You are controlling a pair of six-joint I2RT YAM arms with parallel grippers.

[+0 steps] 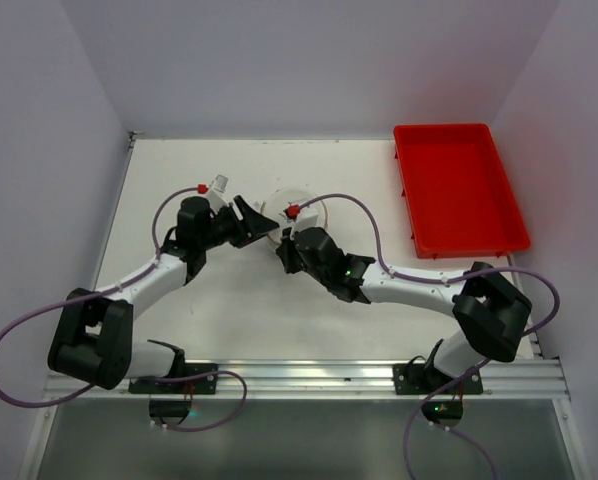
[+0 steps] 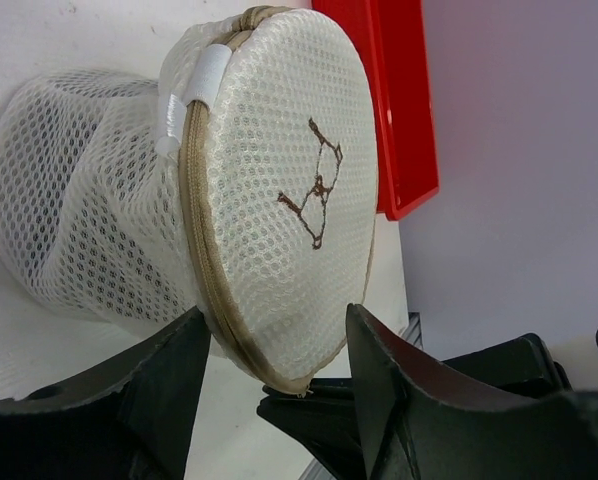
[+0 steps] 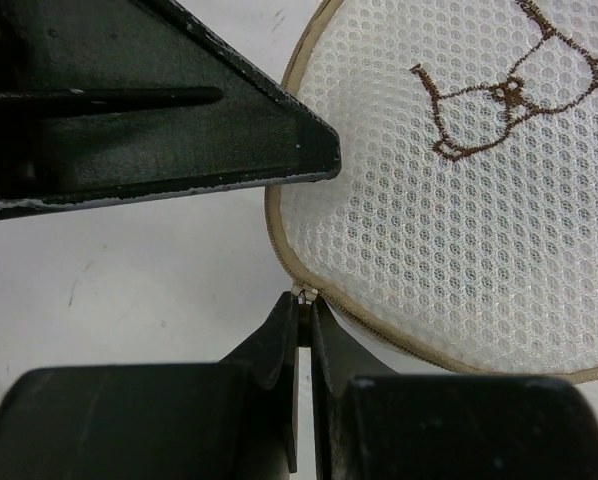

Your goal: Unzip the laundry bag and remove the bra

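Locate the laundry bag (image 1: 301,200) at mid-bench (image 1: 229,310), well apart from the red tray (image 1: 457,188), standing upright. Read its long axis as running from dome end to lid, roughly upright from the bench, with the dome end down on the bench and the printed lid (image 2: 319,180) facing up, slightly tilted. Note the right claw (image 3: 301,310) pinched fully together on the zipper pull (image 3: 304,292) at the low point of the lid rim. Note the left claw (image 2: 277,335) partly spread and straddling the lower lid rim, one finger on the dome side and one on the lid face; cannot confirm firm contact. Treat the step in hand as the start of unzipping, with the zipper tape (image 2: 201,260) closed along all of the rim in view. Next, clamp the rim with the left claw to brace the bag, then draw the pull around the rim, following its arc rather than hauling straight, to avoid dragging the light pod. Expect the bra inside; not visible through the mesh.
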